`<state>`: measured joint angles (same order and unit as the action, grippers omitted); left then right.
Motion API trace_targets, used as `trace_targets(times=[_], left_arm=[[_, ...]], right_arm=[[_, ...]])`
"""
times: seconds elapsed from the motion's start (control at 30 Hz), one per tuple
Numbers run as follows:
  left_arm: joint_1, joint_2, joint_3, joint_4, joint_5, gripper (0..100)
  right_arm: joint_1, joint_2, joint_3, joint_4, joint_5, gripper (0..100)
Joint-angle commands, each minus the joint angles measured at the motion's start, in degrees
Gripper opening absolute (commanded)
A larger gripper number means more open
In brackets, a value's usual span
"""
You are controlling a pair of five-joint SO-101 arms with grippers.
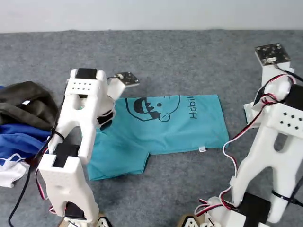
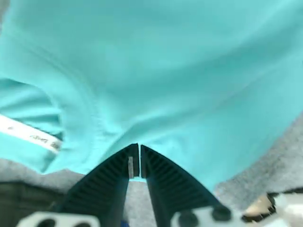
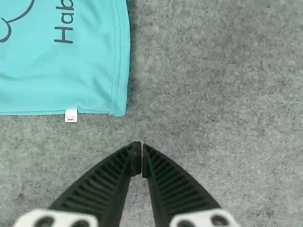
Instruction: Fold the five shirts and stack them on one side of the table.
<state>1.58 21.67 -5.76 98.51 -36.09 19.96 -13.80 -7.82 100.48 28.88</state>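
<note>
I have the teal shirt [image 1: 175, 127] lying flat, printed side up, about the middle of the grey worktop [image 1: 199, 56]. Its long axis runs across the worktop from left to right. The collar and sleeves are at the left arm's end, and the straight hem is at the right arm's end. One sleeve spreads toward the near edge.

The left gripper [image 2: 137, 149] is closed at the collar end. In the left wrist view its tips meet the edge of the cloth and the creases run in toward them, but I judge it has no pinch of the shirt.

The right gripper [image 3: 137, 146] is closed on nothing. It hangs over bare worktop just beyond the near hem corner, where a small white tag [image 3: 71, 115] sticks out. It is apart from the cloth, not touching it.

What matters for the next move is the collar and sleeve end. It lies by the left claw, and the left arm is clearly the nearer one to it. With the left claw already at that end of the long axis, I'd expect it to open and close on the cloth there before any fold.

The unfolded heap of shirts [image 1: 21, 127], dark, blue and white, sits at the left edge, just beside the left arm.
</note>
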Motion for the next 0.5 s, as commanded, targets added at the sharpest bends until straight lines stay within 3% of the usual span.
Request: trace_targets(times=[0.0,0.2,0.47], left_arm=[[1.67,-8.26,8.22,2.2,-1.85,2],[4.22,-18.64,27.12,2.02,-3.25,2],[4.04,-20.4,37.05,-0.18,-5.8,2]], right_arm=[[0.66,-3.65,-0.18,2.42,-0.53,1.0],[0.66,-3.82,-0.09,2.42,-0.44,1.0],[0.57,-3.82,4.13,2.42,-0.44,1.0]])
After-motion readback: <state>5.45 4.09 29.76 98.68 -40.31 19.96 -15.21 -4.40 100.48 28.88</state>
